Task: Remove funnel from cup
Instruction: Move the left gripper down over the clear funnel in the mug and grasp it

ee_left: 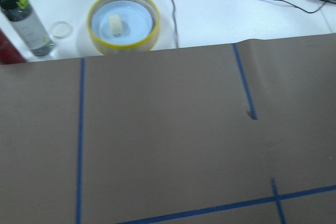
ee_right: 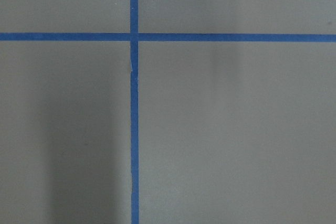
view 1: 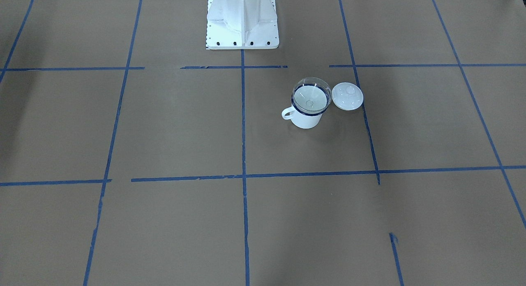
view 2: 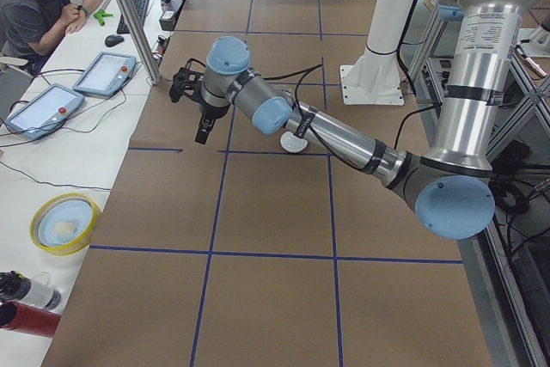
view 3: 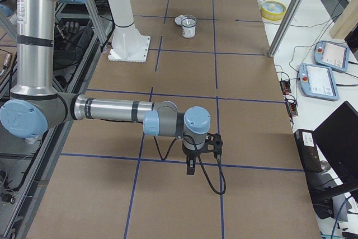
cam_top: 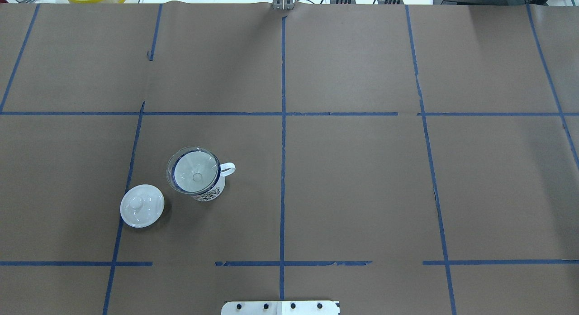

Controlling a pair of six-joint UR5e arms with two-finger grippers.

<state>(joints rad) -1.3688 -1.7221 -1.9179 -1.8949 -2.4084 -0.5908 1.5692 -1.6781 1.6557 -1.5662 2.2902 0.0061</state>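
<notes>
Directly beneath the left gripper (view 2: pixel 203 132), the left wrist view is showing only brown paper (ee_left: pixel 168 129) and blue tape (ee_left: pixel 80 140). A yellow-rimmed dish (ee_left: pixel 123 22) and a bottle (ee_left: pixel 25 19) are standing beyond the paper's edge. Nothing is lying between these fingers. Only a side view is showing them, so how far they are parted cannot be told. The same applies to the right gripper (view 3: pixel 191 169), which is hanging over a tape crossing and holding nothing visible.

Well apart from both grippers, back toward the robot's base, the cup (cam_top: pixel 209 192) is standing upright on the robot's left half of the table. The funnel (cam_top: pixel 194 174) is sitting in its mouth, rim wider than the cup's, spout pointing down inside. A white lid (cam_top: pixel 142 205) is lying near the cup, not touching it.

Procedure, as judged from this layout:
1. The left gripper is the nearer, so it is suited to the approach.
2. Come down from above with one finger inside the cone and one outside the rim.
3. Choose the rim arc facing away from the lid.
4. Grip lightly, since clear plastic is likely slippery and thin.
5. Lift straight up until the spout is clearing the blue rim.
6. Watch the cup, as a light cup may be rising with the funnel.

Markings: a dark pattern (cam_top: pixel 204 197) is showing on the cup wall, and a sticker (view 2: pixel 483 30) is showing on the left arm. Both are too small to read.
</notes>
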